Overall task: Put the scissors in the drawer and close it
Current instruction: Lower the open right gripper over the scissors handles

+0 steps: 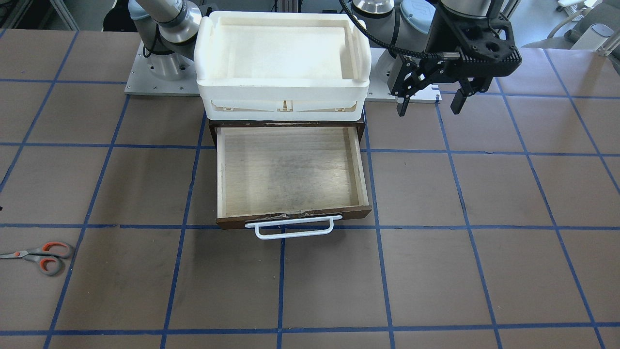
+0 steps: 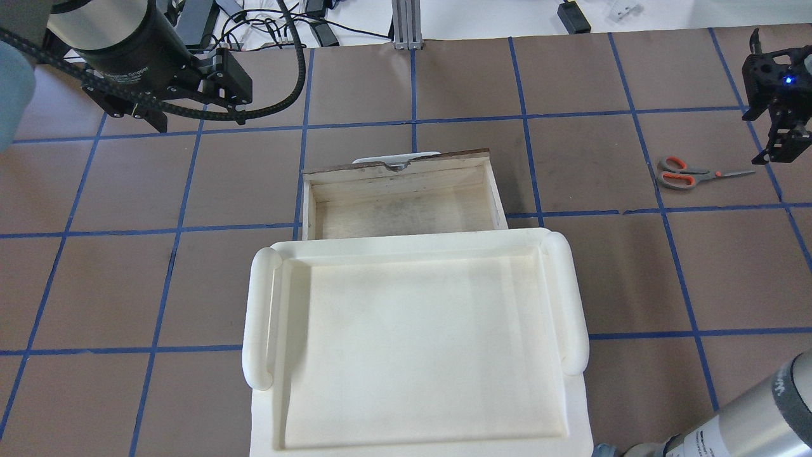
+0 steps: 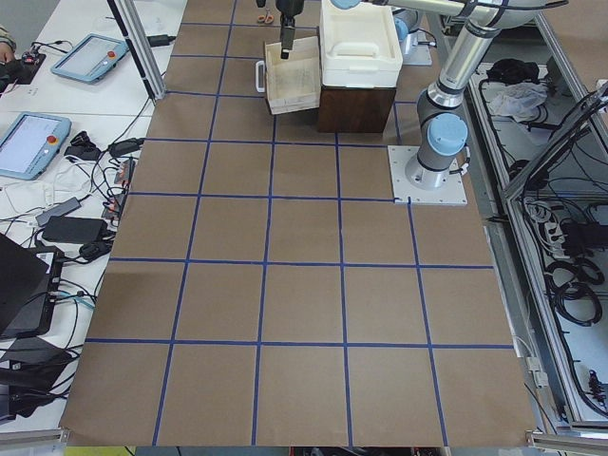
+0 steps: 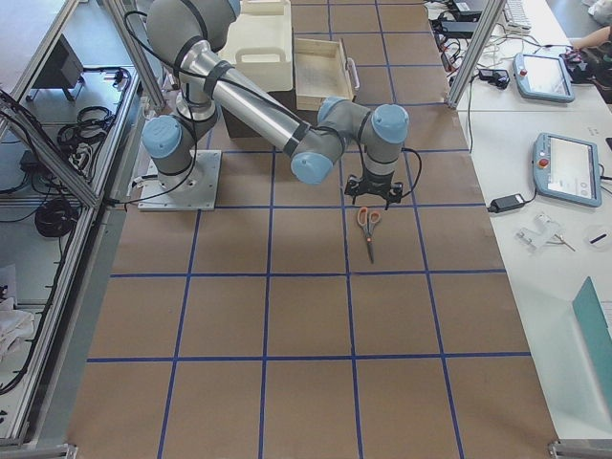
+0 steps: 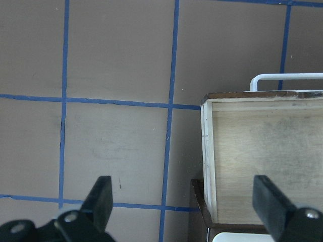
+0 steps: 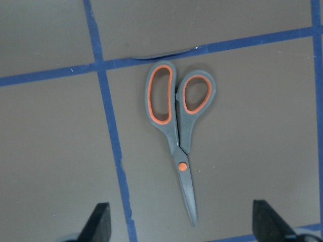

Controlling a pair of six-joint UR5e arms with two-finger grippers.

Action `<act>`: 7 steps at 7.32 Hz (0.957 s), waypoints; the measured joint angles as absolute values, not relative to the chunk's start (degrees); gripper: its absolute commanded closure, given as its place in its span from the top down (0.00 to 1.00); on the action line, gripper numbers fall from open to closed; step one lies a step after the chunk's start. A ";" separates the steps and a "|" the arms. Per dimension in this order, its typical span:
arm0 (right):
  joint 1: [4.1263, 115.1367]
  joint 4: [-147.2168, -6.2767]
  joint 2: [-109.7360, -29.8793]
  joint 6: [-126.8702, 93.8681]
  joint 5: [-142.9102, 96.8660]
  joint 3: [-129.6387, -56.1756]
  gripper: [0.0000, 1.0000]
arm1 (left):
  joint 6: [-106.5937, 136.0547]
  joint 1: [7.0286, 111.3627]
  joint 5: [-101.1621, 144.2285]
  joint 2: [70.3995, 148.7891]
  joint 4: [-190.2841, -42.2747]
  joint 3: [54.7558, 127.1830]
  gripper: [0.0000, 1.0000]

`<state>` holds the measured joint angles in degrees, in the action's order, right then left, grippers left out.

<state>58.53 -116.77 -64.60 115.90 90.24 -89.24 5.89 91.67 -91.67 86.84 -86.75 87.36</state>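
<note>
The scissors [image 1: 38,256], grey with orange-lined loops, lie flat on the brown table, far to the robot's right; they also show in the overhead view [image 2: 688,174] and the exterior right view [image 4: 368,228]. My right gripper [image 6: 181,227] is open and empty above them, with the scissors [image 6: 176,136] lying between its fingers' lines, blades toward the camera. The drawer [image 1: 290,169] is pulled open and empty, with its white handle [image 1: 290,228] in front. My left gripper [image 1: 429,107] is open and empty, hovering beside the drawer's [image 5: 262,161] left side.
A white plastic tray [image 1: 283,92] sits on the dark cabinet above the drawer and shows large in the overhead view [image 2: 260,317]. Blue tape lines grid the table. Tablets and cables lie on the side benches beyond the table.
</note>
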 measured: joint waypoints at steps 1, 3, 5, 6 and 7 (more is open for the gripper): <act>58.36 -118.56 -62.32 118.96 89.73 -89.23 1.00 | 5.89 91.67 -91.67 86.84 -86.75 87.36 1.00; 58.29 -120.89 -58.50 122.09 86.90 -89.25 0.98 | 5.89 91.70 -91.67 86.83 -86.75 87.36 1.00; 58.27 -123.55 -56.47 123.72 85.84 -89.42 0.97 | 5.89 91.69 -91.67 86.84 -86.75 87.36 1.00; 58.27 -124.08 -56.14 123.90 85.74 -89.60 0.96 | 5.89 91.69 -91.67 86.84 -86.75 87.36 1.00; 58.28 -124.26 -55.86 123.94 85.73 -89.71 0.96 | 5.89 91.70 -91.67 86.84 -86.75 87.36 1.00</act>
<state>58.28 -124.26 -55.86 123.94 85.73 -89.71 5.89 91.70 -91.67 86.84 -86.75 87.36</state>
